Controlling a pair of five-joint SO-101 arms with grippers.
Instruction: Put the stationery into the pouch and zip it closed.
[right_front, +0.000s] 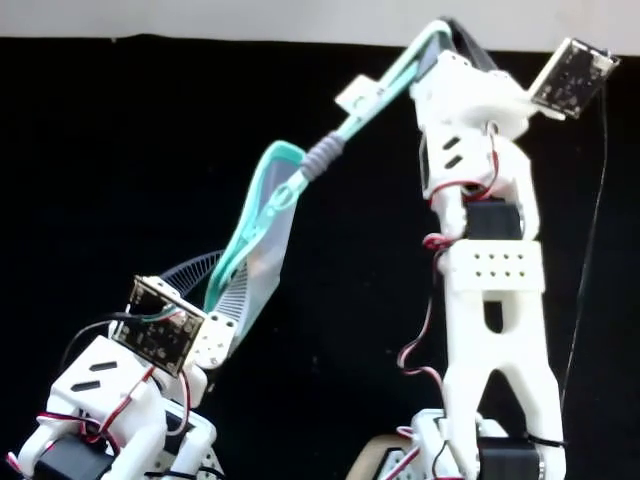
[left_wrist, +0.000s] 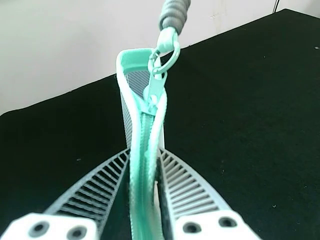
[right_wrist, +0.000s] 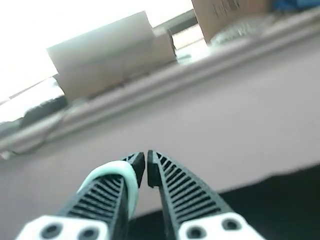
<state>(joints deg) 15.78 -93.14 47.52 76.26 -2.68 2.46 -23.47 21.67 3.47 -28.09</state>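
The pouch (right_front: 255, 250) hangs above the black worktop (right_front: 120, 150), stretched on a slant from lower left to upper right of the high view. The left gripper (right_front: 222, 300) has its jaws clamped on the pouch's lower end, with the zip edge running between them. The right gripper (right_wrist: 146, 162) has its jaws pinched on the teal strap (right_wrist: 117, 172), which leads through a grey coiled sleeve (right_front: 322, 157) to the zip slider (left_wrist: 154, 91). The slider sits close to the far end of the teeth, so the zipping looks nearly finished. Whether the stationery is inside cannot be told. To finish well, the pull should run in line with the zip while the left jaws anchor firmly. A sideways tug could jam the slider or drag the pouch free.
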